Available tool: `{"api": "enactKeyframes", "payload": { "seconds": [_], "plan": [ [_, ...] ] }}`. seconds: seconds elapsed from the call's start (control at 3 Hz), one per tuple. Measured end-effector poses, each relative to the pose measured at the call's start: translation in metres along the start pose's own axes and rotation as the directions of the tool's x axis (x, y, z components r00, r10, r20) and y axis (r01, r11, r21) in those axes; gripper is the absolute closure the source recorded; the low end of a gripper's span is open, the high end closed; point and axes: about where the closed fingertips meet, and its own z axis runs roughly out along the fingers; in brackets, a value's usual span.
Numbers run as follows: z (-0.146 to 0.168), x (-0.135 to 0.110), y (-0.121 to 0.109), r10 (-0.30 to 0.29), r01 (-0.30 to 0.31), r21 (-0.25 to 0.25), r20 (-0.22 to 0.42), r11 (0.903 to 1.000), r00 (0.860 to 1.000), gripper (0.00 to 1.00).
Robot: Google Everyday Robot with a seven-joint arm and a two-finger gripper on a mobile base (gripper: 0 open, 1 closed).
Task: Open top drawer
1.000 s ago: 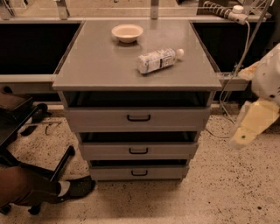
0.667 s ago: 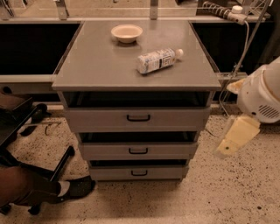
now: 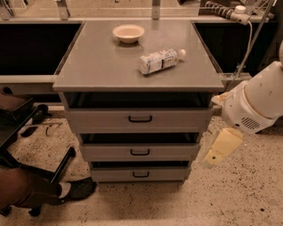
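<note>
Camera view, from above and in front of a grey table (image 3: 88, 66) with three drawers stacked beneath its top. Directly under the front edge, the top drawer (image 3: 101, 120): widest of the three, tallest in the front, with a small black loop handle (image 3: 140, 118) at the centre. Above its front, a dark gap reaching back under the table top, too dark inside to read. Below it, the middle drawer (image 3: 110, 152) and the bottom drawer (image 3: 115, 175), each narrower and shorter-fronted, each with a like handle.

Off the front right corner of the table, a bulky white arm joint (image 3: 256, 103). Hanging beneath it, the tool (image 3: 223, 145), a pale yellowish piece angled down and in toward the drawers. Tool apart from all three drawers; wide open. Top drawer on the table side of the tool and a little higher, its handle well apart from it. Right end of the middle drawer's front near the tool's lower tip.

On the table top near the back edge, a small pale bowl (image 3: 128, 33). Toward the right edge, a clear plastic bottle (image 3: 159, 60) on its side, white cap pointing at the back right corner. Beyond that corner, a white power strip (image 3: 225, 9). Off the front left corner, on the speckled floor (image 3: 146, 203), a black chair base (image 3: 62, 163) and a dark shoe (image 3: 79, 189).
</note>
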Motion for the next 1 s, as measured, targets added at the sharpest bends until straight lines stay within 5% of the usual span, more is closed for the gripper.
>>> {"api": "enactKeyframes", "payload": {
  "seconds": [0.67, 1.0],
  "plan": [
    [0.068, 0.014, 0.004, -0.080, 0.080, 0.008, 0.048, 0.9968, 0.996, 0.00],
    [0.157, 0.005, -0.023, -0.123, 0.114, 0.072, 0.126, 0.9908, 0.984, 0.00]
  ]
}}
